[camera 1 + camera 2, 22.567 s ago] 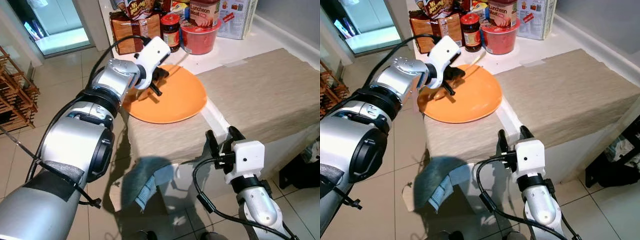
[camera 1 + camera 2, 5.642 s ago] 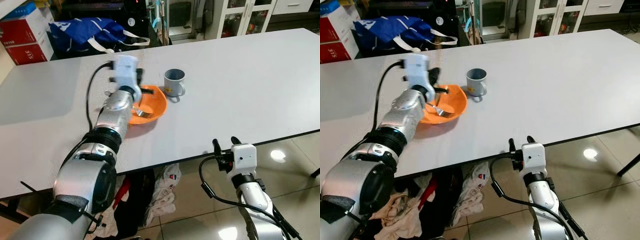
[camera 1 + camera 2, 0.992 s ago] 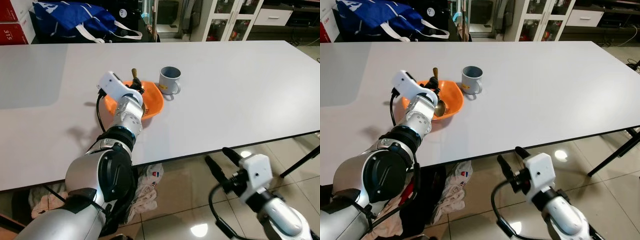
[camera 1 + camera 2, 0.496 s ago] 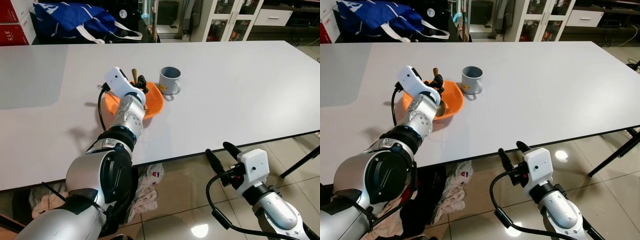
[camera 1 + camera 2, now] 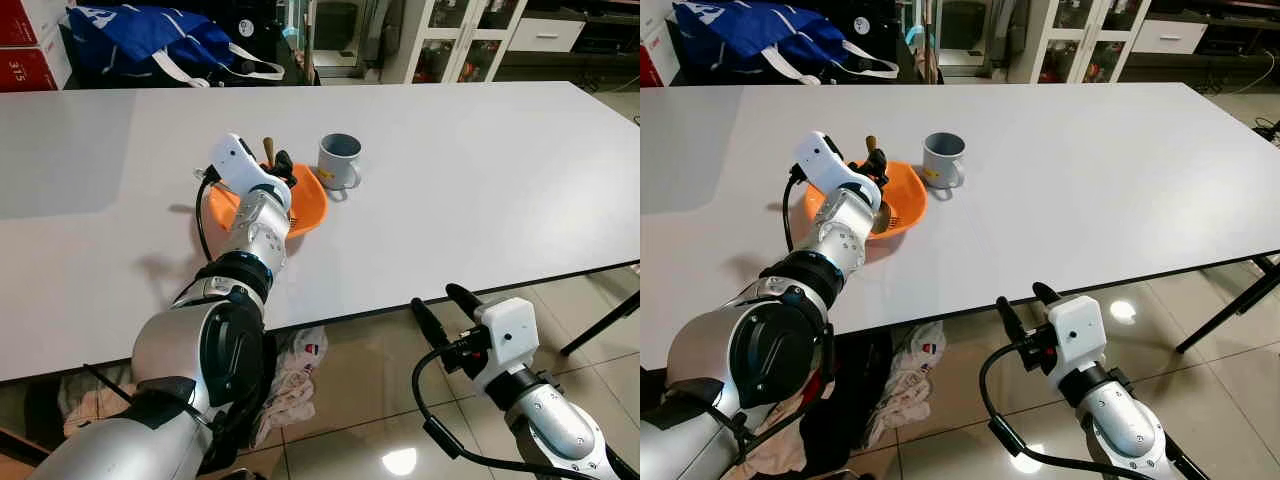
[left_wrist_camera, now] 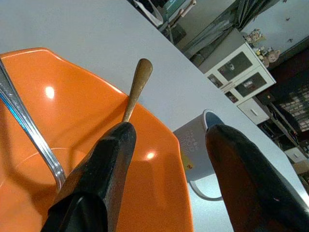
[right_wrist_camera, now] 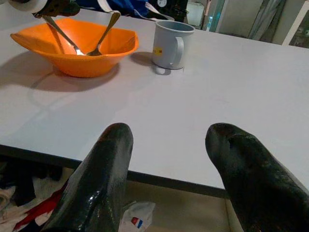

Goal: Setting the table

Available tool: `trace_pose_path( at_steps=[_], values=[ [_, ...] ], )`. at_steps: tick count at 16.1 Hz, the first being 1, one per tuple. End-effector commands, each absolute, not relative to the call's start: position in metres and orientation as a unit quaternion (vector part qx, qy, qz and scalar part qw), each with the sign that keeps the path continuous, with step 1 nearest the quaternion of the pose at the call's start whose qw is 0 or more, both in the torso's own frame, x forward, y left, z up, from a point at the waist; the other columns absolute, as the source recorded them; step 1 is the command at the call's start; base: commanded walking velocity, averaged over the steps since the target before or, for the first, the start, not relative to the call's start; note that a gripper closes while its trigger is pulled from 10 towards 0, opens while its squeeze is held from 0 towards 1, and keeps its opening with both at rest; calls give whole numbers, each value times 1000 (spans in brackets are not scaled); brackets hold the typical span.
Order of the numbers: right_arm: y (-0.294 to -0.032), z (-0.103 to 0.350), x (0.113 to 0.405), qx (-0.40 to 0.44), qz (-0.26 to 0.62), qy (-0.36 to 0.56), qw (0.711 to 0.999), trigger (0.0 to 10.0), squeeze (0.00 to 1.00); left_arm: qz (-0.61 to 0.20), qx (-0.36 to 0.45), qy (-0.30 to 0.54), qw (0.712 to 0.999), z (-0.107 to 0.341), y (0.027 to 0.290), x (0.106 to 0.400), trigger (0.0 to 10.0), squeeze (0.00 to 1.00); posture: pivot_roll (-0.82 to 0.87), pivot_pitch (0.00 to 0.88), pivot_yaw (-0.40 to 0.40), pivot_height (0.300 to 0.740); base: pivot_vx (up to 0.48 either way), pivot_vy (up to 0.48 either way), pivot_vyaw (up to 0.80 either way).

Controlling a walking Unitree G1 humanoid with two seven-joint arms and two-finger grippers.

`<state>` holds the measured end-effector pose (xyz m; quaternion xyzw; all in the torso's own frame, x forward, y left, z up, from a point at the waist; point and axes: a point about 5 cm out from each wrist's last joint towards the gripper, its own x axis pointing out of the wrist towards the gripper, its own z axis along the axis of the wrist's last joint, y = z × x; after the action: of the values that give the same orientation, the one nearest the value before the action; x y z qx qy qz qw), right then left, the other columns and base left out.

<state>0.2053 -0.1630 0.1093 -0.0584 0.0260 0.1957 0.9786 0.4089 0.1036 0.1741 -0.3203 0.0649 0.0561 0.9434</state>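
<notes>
An orange bowl (image 5: 305, 205) sits on the white table (image 5: 480, 170), with a grey mug (image 5: 339, 160) just to its right. A silver fork (image 6: 29, 130) and a wooden-handled spoon (image 6: 136, 87) lean inside the bowl. My left gripper (image 5: 283, 170) hovers over the bowl's far rim, open. The spoon's handle stands beside one of its fingers (image 6: 96, 193), not clamped. My right gripper (image 5: 440, 307) hangs just in front of the table's near edge, open and holding nothing. In the right wrist view the bowl (image 7: 77, 48) and mug (image 7: 169, 43) lie ahead across the tabletop.
A blue bag (image 5: 150, 50) and red boxes (image 5: 30, 60) stand behind the table's far left. Glass-door cabinets (image 5: 440, 40) line the back. Crumpled clothes (image 5: 300, 370) lie on the tiled floor under the table. The table's right half is bare.
Over the last second my left wrist shifted slightly above the bowl. My right arm shifted only slightly, still pointing toward the table edge.
</notes>
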Motion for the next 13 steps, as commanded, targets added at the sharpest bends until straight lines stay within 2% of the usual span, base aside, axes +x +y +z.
trace_pose_path(
  at_steps=[1, 2, 3, 4, 5, 6, 10, 13],
  values=[
    [-167, 108, 205, -62, 188, 28, 980, 10000, 0, 37, -310, 60, 948, 183, 97, 411, 10000, 0, -238, 0, -35, 740, 0, 0, 0],
    [-167, 108, 205, -62, 188, 28, 980, 10000, 0, 37, -310, 60, 948, 183, 97, 411, 10000, 0, -238, 0, -35, 740, 0, 0, 0],
    [-164, 104, 234, -45, 142, 6, 989, 10000, 0, -32, -137, 3, 990, 165, 137, 397, 10000, 0, 32, 0, 17, 740, 0, 0, 0],
    [-160, 105, 252, -35, 116, -6, 993, 10000, 0, -102, -6, 1, 995, 145, 149, 374, 10000, 0, 26, 0, 21, 740, 0, 0, 0],
    [-156, 105, 263, -28, 100, -12, 995, 10000, 0, -159, 75, 15, 984, 127, 148, 353, 10000, 0, 23, 0, 24, 740, 0, 0, 0],
    [-154, 105, 268, -24, 92, -14, 995, 10000, 0, -192, 118, 25, 974, 116, 145, 340, 10000, 0, 22, 0, 27, 740, 0, 0, 0],
    [-153, 101, 268, -22, 86, -17, 996, 10000, 0, -194, 182, 8, 964, 120, 150, 329, 10000, 0, 23, 0, 30, 740, 0, 0, 0],
    [-152, 96, 269, -24, 83, -17, 996, 10000, 0, -167, 191, -2, 967, 131, 153, 323, 10000, 0, 23, 0, 26, 740, 0, 0, 0]
  ],
)
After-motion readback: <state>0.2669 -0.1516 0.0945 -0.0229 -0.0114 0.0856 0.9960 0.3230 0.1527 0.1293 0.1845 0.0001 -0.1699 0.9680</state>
